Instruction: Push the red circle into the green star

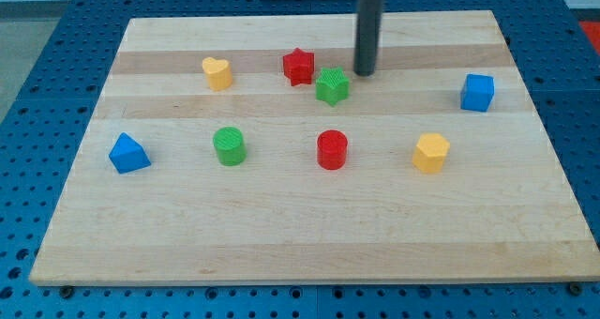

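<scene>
Red circle [332,150] sits below green star [332,85]; my tip [363,72] beside star; no fingers visible.

- bare counter [281,235] lies between red circle [332,150] and green star [332,85]; nothing stands between them
- red star [298,66] sits just beside the green star's left; my tip [363,73] just right

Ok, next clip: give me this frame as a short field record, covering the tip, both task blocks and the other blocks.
tip: my tip rests on the board just to the view's right and slightly above the green star
target: green star, close beside the red star
block to push: red circle, below the green star, apart from it
contact: tip not touching the red circle
others: yellow heart, green circle, blue triangle, yellow hexagon, blue cube
surface: wooden board
</scene>
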### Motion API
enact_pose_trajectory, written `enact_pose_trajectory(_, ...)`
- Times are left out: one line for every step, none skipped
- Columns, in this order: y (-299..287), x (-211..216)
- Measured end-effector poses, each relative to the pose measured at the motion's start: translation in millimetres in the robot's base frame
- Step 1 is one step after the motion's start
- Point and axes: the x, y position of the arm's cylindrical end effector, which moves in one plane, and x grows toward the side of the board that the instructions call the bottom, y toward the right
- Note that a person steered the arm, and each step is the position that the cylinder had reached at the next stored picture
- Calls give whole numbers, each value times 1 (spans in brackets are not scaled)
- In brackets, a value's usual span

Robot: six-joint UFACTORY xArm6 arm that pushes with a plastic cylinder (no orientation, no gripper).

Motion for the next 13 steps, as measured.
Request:
enact_pose_trajectory(13,41)
enact_pose_trajectory(-41,119)
enact_pose_trajectory(-48,171)
enact_pose_trajectory(-48,213)
enact_pose_trajectory(-51,215)
enact_pose_trajectory(-102,201)
enact_pose_trajectory(-102,97)
enact_pose_trajectory(-102,71)
enact_pose_trajectory(-106,101)
enact_pose_trajectory(-113,170)
enact_pose_trajectory(-113,205)
enact_pose_trajectory(-62,198)
enact_pose_trajectory(-66,190)
